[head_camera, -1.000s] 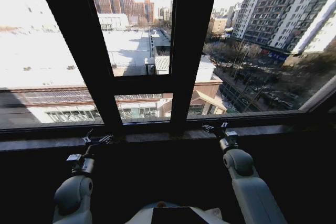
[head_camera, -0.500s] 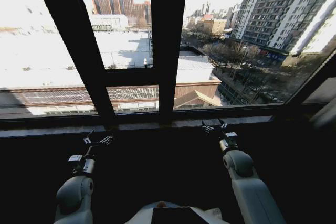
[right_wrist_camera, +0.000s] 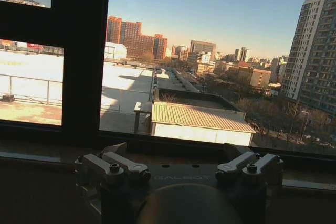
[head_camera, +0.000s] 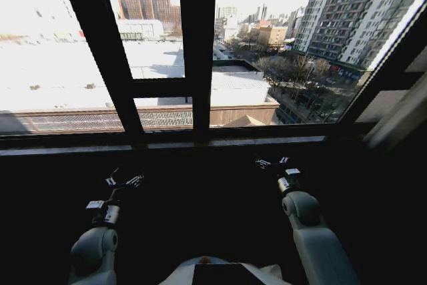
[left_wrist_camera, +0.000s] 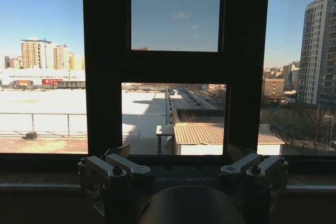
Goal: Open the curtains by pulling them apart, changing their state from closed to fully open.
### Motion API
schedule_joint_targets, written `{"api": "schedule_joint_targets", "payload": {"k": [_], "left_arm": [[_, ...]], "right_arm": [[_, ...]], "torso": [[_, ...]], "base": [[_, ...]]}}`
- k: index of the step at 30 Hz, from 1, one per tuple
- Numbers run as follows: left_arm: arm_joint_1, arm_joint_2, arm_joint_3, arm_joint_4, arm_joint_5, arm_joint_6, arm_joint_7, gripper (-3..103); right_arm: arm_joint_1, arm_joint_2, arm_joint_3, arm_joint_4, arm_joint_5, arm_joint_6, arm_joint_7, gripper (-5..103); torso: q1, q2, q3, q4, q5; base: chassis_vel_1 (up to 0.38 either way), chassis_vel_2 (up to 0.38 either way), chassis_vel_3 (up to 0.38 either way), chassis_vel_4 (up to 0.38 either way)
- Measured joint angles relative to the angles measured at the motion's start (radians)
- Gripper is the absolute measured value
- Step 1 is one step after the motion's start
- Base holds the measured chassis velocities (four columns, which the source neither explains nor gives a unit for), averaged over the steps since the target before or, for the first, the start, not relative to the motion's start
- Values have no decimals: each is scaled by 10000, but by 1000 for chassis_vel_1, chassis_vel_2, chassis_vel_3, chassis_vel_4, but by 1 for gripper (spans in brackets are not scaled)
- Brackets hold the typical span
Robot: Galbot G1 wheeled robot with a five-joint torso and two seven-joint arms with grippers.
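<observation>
Glass fully exposed, curtains looked drawn clear of window frame (head_camera: pixel 197 51); left claw (head_camera: pixel 124 181) and right claw (head_camera: pixel 273 163) below its sill, both released, empty.

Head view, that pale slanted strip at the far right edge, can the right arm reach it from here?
Probably not as it stands. The open right gripper hangs low before the window sill; the pale slanted strip lies well to its right and higher. Nothing blocks the way.
</observation>
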Motion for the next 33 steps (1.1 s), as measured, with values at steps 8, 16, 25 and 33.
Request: {"api": "schedule_joint_targets", "payload": {"k": [8, 16, 25, 33], "left_arm": [[-31, 23, -25, 28, -15, -97, 0, 100], [-71, 53, -34, 74, -35, -151, -6, 100], [-37, 93, -81, 260, -205, -353, -42, 100], [-128, 188, -48, 500, -818, -954, -27, 100]], "right_arm": [[-64, 31, 9, 11, -318, 194, -21, 100], [-90, 56, 21, 18, -468, 263, -31, 100], [-106, 126, 14, -23, -348, 598, 162, 100], [-167, 155, -27, 278, -446, 182, 12, 100]], "torso": [[8, -4, 3, 1, 0], [9, -4, 3, 1, -5], [-8, 7, -5, 3, -11], [24, -14, 10, 1, 0]], "base": [[153, -320, -138, 324], [343, -319, -330, 342], [348, -259, -329, 269], [4, -1, -19, 4]]}}
